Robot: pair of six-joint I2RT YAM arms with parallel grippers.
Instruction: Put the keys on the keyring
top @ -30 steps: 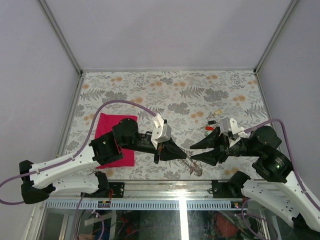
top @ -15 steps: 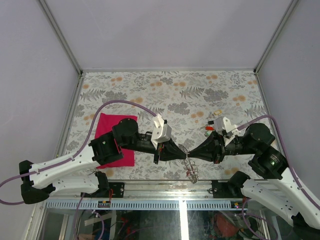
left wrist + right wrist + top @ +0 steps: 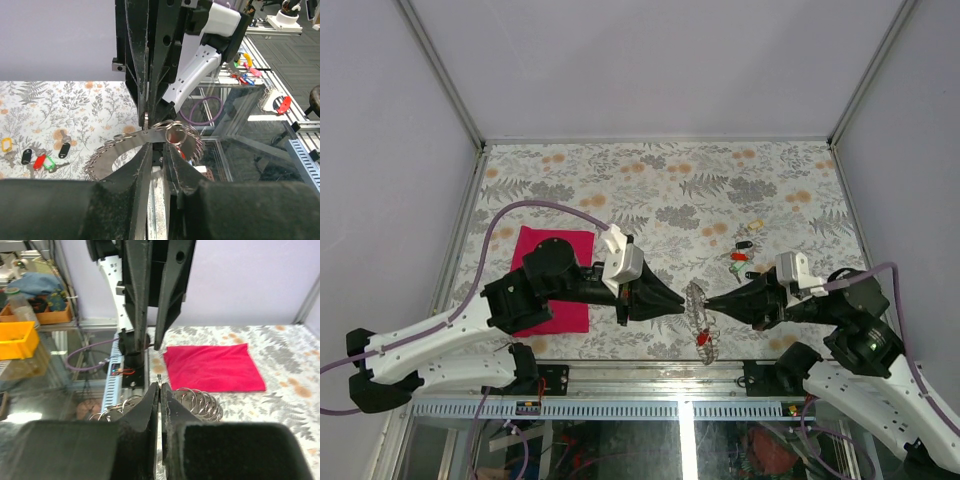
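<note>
Looking down from the top camera first: the two arms meet nose to nose over the near edge of the flowery desk (image 3: 670, 190). The keyring (image 3: 697, 305) sits right between them as a silvery, coily loop, with a red key (image 3: 704, 341) at its near end. The right gripper (image 3: 712, 303) is on the loop's right side. The left gripper (image 3: 678, 302) sits just beside the loop's left side, and I can't tell from up here whether it touches. The other keys (image 3: 744, 252) lie in a little cluster on the desk beyond the right arm, and a magenta cloth (image 3: 552, 285) lies flat under the left arm.

Left wrist view: the left gripper (image 3: 157, 150) has its fingers parted just a crack. The keyring (image 3: 107, 152) fans out right past its tips. The right gripper (image 3: 146, 117) comes in from above and is pinching the loop's metal. The keys (image 3: 37, 161) show off to the left: yellow, black, red and green heads.

Right wrist view: the right gripper (image 3: 159, 387) has its fingers pressed together on the keyring (image 3: 197, 402), whose coils bulge out to the side. The left gripper (image 3: 151, 342) faces it with a visible slit between its fingers, and the cloth (image 3: 212, 367) lies behind.
</note>
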